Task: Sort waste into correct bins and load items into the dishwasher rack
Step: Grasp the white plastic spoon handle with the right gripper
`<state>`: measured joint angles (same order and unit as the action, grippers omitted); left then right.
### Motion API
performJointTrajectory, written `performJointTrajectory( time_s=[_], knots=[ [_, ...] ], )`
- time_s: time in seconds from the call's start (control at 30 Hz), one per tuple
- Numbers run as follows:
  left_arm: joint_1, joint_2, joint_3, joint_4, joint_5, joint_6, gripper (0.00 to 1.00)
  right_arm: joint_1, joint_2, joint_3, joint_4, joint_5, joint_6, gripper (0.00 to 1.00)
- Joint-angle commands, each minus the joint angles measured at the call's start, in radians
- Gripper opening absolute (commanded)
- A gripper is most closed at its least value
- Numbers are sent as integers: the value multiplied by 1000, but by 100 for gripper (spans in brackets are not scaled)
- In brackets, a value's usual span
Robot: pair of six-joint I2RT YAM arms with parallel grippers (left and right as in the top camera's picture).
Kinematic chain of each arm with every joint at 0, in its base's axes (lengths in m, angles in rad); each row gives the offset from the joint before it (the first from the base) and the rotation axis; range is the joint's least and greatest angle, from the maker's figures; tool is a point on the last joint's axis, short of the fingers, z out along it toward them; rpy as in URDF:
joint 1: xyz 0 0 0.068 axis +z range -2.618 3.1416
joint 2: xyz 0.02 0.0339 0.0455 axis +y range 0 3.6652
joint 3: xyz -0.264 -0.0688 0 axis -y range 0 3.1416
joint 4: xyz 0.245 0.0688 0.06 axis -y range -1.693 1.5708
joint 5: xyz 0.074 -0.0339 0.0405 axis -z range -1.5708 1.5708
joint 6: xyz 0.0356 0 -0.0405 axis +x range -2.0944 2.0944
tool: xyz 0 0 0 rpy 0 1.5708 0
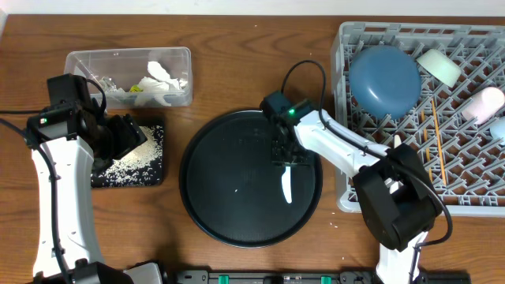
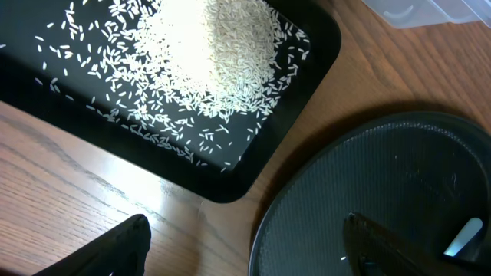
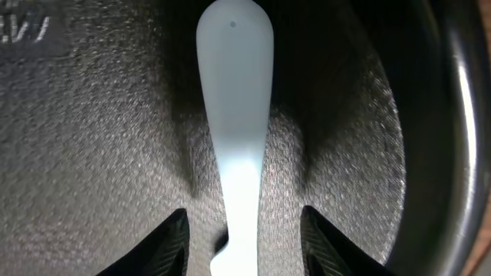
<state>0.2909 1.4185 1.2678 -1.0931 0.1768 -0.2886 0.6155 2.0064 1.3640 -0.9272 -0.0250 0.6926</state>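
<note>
A pale-blue knife (image 1: 286, 185) lies flat on the round black tray (image 1: 229, 197). My right gripper (image 1: 284, 154) is open and low over it; in the right wrist view the knife's handle (image 3: 234, 115) runs between the fingertips (image 3: 244, 222), with a gap on each side. My left gripper (image 1: 130, 134) is open and empty over the shallow black rectangular tray (image 1: 150, 170), which holds a heap of rice (image 1: 130, 154). In the left wrist view the fingertips (image 2: 245, 222) hang above bare wood between that tray (image 2: 230, 188), the rice (image 2: 215, 46) and the round tray (image 2: 383, 176).
The clear tub (image 1: 126, 75) at the back left holds tissues and wrappers. The grey rack (image 1: 347, 118) on the right holds a blue bowl (image 1: 385, 79), a white cup, a pale-pink cup, and chopsticks (image 1: 436, 142).
</note>
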Motion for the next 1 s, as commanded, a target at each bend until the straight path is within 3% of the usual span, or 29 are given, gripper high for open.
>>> performJointTrajectory(
  time_s=[0.0,0.2,0.6,0.97],
  knots=[
    [2,-1,-6,-2,-2,-5,81,27,10,-41,20,18,18,42],
    [2,-1,-6,-2,-3,-5,81,27,10,-107,87,26,18,36],
    [2,-1,-6,-2,-2,-5,81,25,10,-133,96,52,17,2],
    [2,-1,-6,-2,-3,-5,81,24,-8,-113,68,52,-24,1]
  ],
)
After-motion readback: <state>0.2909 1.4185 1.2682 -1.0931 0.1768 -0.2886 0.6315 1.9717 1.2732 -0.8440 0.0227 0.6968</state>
